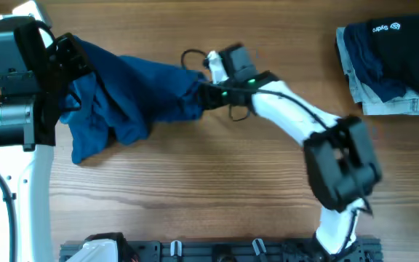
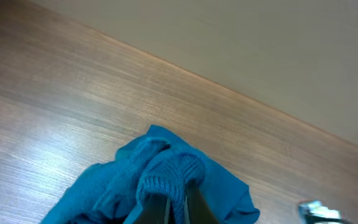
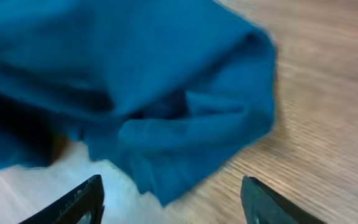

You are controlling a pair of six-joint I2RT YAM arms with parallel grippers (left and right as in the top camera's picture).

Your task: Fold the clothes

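The clothes, a wrinkled mid-blue garment, stretch across the upper left of the wooden surface, from the left arm to the middle. The left tool is pinched narrow on a ribbed edge of the fabric, while the right tool stands wide, its fingers apart just before the garment's bunched right end, gripping nothing. A dark navy garment lies on a pale denim piece at the far right corner, well apart.

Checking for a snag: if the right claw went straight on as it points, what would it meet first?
Most likely the blue garment: its bunched fold lies directly ahead of the open right claw. Depth is unclear in the blurred picture.
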